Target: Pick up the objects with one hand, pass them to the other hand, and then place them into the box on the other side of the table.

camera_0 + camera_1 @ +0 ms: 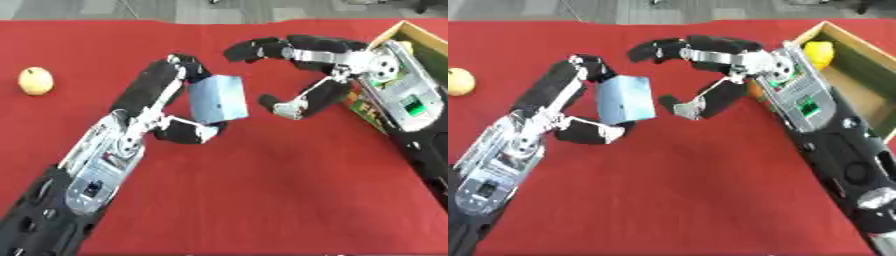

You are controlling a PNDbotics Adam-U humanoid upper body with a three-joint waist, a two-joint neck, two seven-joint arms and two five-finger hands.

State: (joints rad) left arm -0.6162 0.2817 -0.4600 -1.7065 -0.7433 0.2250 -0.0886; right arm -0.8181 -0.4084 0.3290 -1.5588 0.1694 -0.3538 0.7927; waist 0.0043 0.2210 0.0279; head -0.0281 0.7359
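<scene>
Block [218,98] pinched in the left hand [175,107] mid-table; right hand [302,75] spread beside it, seemingly not touching. Handover is next, then the box [859,55].

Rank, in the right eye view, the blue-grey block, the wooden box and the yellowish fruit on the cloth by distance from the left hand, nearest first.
1. Blue-grey block: held in the left hand, between fingers and thumb.
2. Yellowish fruit: at the left edge.
3. Wooden box: far right, beyond the right hand.
</scene>
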